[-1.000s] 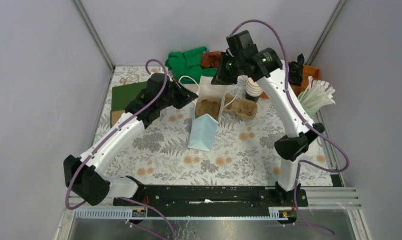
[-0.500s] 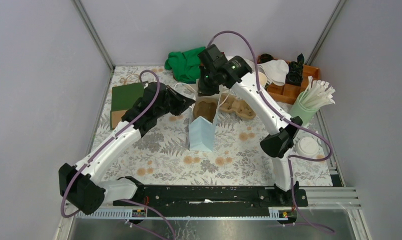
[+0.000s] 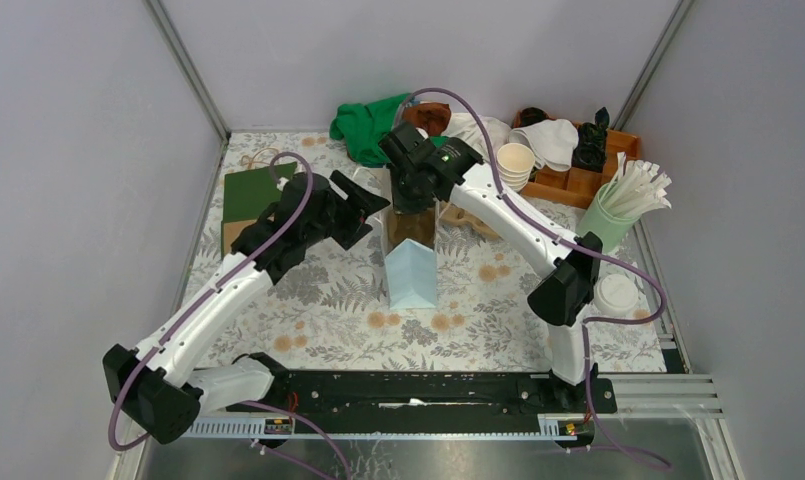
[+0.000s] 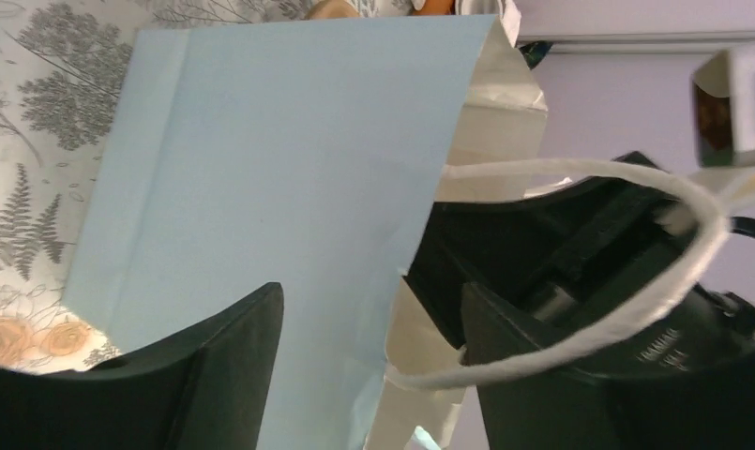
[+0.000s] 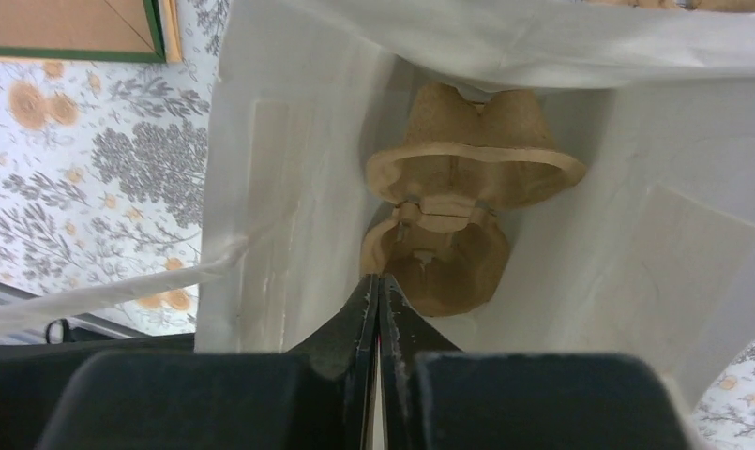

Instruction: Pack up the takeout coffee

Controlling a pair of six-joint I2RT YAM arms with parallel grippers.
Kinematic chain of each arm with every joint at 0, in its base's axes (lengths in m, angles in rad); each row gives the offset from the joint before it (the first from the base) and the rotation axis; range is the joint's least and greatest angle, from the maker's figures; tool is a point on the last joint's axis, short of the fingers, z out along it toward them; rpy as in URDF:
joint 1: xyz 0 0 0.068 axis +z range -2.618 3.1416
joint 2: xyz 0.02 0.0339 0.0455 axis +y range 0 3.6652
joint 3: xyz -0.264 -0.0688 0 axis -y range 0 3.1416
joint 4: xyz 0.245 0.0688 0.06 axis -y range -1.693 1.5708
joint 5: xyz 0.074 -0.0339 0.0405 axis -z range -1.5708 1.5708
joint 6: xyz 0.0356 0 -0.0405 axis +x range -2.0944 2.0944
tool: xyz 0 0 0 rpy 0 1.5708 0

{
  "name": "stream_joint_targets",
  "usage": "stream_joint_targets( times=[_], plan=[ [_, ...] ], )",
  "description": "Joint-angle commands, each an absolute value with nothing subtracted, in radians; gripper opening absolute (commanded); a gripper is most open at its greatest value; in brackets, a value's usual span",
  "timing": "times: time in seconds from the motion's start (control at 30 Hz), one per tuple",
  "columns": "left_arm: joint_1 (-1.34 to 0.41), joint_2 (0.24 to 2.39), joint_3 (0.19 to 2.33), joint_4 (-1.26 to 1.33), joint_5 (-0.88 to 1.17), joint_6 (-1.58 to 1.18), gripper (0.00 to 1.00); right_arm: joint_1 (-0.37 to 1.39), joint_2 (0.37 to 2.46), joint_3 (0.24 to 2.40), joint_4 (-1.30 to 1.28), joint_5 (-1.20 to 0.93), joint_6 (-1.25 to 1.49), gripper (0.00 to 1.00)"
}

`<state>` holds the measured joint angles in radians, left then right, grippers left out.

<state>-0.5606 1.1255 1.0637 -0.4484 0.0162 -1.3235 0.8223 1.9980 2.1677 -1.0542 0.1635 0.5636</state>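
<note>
Coffee cup [image 3: 615, 293] stands upright w/ lid up on the table [image 3: 498, 320], lower right of top view, well apart from both. Right fingers [image 5: 359, 323], pressed together and empty, point into the bag [image 3: 410, 275] over the pulp tray [image 5: 458, 187]. Left fingers [image 4: 214, 361] are wide beside it. Right arm is prob. nearer.

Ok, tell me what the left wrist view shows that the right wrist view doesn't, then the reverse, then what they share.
Left wrist only: the pale blue outer face of the paper bag, and the left fingers standing apart.
Right wrist only: the bag's white inside with the brown pulp tray at its bottom, and the right fingers pressed together, pointing into the bag.
Both: the bag, a white handle, and the floral tablecloth.
</note>
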Motion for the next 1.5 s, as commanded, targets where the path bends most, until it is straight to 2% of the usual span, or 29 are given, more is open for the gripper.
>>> stream_joint_targets(
  times=[0.0, 0.03, 0.07, 0.2, 0.33, 0.4, 0.53, 0.6, 0.7, 0.93, 1.07, 1.33, 1.47],
  plan=[
    [-0.563, 1.093, 1.242, -0.645, -0.080, -1.173, 0.86, 0.820, 1.917, 2.107, -0.987, 0.115, 0.458, 0.06],
    [-0.563, 1.093, 1.280, -0.688, -0.103, -1.141, 0.94, 0.819, 1.911, 2.098, -0.979, 0.108, 0.454, 0.07],
    [-0.562, 1.093, 1.321, -0.726, -0.125, -1.108, 0.98, 0.821, 1.906, 2.093, -0.976, 0.106, 0.450, 0.07],
    [-0.524, 1.113, 1.446, -0.770, -0.095, -0.971, 0.99, 0.821, 1.876, 2.068, -0.941, 0.106, 0.433, 0.07],
    [-0.396, 1.189, 1.552, -0.751, 0.130, -0.861, 0.98, 0.820, 1.822, 2.006, -0.886, 0.078, 0.418, 0.07],
    [-0.321, 1.235, 1.570, -0.718, 0.250, -0.825, 0.94, 0.821, 1.777, 1.951, -0.837, 0.075, 0.412, 0.07],
    [-0.244, 1.341, 1.572, -0.586, 0.427, -0.773, 0.75, 0.816, 1.721, 1.885, -0.787, 0.098, 0.419, 0.04],
    [-0.241, 1.389, 1.586, -0.533, 0.489, -0.735, 0.69, 0.815, 1.719, 1.901, -0.793, 0.107, 0.421, 0.03],
    [-0.240, 1.447, 1.596, -0.487, 0.552, -0.647, 0.69, 0.813, 1.736, 1.964, -0.830, 0.125, 0.439, 0.00],
    [-0.241, 1.525, 1.573, -0.451, 0.610, -0.511, 0.70, 0.813, 1.790, 2.072, -0.924, 0.197, 0.439, 0.00],
    [-0.243, 1.573, 1.607, -0.507, 0.603, -0.474, 0.67, 0.813, 1.799, 2.090, -0.931, 0.198, 0.430, 0.00],
    [-0.312, 1.619, 1.601, -0.526, 0.569, -0.448, 0.66, 0.813, 1.836, 2.134, -0.971, 0.228, 0.444, 0.00],
    [-0.340, 1.644, 1.643, -0.576, 0.519, -0.423, 0.61, 0.812, 1.846, 2.129, -0.974, 0.232, 0.459, 0.00]
  ],
)
